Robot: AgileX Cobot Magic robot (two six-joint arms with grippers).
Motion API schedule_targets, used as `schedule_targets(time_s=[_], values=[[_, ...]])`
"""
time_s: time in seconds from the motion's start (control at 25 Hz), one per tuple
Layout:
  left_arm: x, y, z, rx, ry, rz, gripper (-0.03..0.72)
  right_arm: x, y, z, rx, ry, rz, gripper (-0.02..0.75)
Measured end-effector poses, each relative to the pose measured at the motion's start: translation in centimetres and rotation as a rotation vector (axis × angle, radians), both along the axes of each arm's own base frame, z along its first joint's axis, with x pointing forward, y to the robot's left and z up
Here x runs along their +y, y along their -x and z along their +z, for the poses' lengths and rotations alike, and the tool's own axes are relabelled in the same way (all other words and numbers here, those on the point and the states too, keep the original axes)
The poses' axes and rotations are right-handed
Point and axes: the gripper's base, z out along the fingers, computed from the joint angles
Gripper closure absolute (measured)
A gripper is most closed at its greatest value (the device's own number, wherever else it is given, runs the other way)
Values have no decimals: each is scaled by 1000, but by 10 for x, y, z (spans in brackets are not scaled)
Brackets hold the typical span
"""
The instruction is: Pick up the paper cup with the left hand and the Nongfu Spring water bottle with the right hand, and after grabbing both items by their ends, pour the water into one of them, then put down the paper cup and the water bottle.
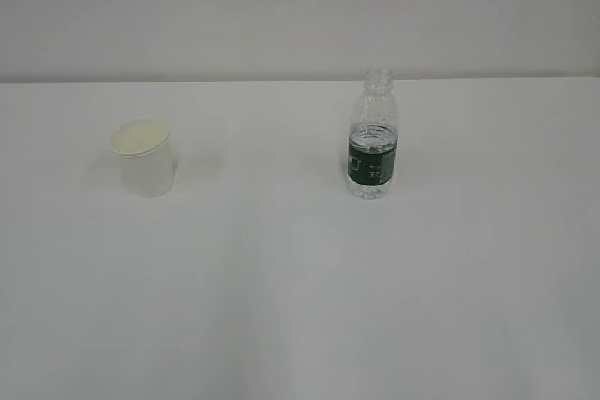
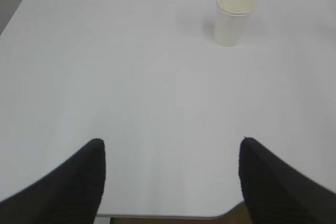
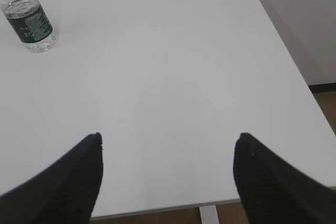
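Both end effectors (image 2: 170,150) (image 3: 168,145) sit well short of cup (image 2: 234,17) and bottle (image 3: 29,22).

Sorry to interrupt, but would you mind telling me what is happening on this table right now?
Nothing is being handled yet. The paper cup and the uncapped water bottle stand upright and apart on the white table, the bottle partly filled. The left gripper and the right gripper are both open and empty, at the table's near edge, well short of the cup and bottle.

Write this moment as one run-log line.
left gripper: open, empty | right gripper: open, empty | paper cup: upright, untouched | water bottle: upright, uncapped, untouched
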Motion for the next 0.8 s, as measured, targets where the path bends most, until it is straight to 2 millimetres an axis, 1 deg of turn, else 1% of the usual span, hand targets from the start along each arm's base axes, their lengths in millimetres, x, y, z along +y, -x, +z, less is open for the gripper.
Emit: schedule_targets(time_s=[0.8], values=[[0, 0, 0, 0, 0, 0, 115, 0, 0, 0, 0, 0, 0, 154]])
